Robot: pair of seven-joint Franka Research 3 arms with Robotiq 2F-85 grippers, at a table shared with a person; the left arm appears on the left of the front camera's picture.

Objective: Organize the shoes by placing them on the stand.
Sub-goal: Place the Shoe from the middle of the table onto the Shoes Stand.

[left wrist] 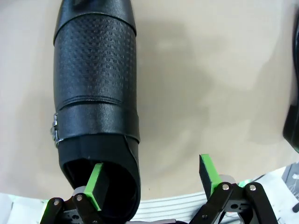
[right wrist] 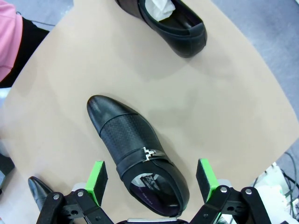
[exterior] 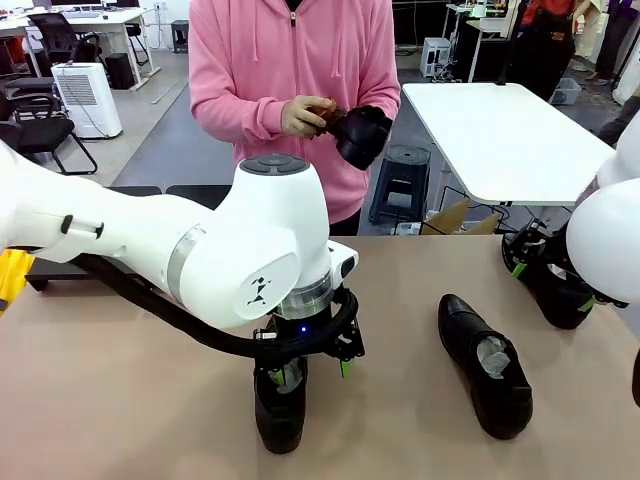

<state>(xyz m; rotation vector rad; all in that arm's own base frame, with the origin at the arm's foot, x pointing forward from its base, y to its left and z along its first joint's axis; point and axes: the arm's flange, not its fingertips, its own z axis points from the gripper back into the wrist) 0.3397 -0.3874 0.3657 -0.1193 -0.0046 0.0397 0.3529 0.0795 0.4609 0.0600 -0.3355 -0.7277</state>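
Observation:
My left gripper [exterior: 310, 373] hangs open low over a black shoe [exterior: 280, 415] at the table's near edge. In the left wrist view one green pad [left wrist: 96, 184] sits inside that shoe's [left wrist: 96, 93] heel opening and the other pad [left wrist: 208, 172] is outside it. Over at the right, my right gripper [exterior: 555, 285] hangs open well above a second shoe [right wrist: 133, 144]. A third shoe [exterior: 485, 365] with white paper inside lies between them. The person holds a fourth shoe [exterior: 360, 135]. A black edge of the stand [exterior: 50, 272] shows at the left, behind my left arm.
The person in a pink hoodie [exterior: 290, 60] stands at the far side of the table [exterior: 130, 400]. Bare tabletop lies at the front left. Behind the person's side stand a white table [exterior: 500, 130] and a black stool [exterior: 400, 165].

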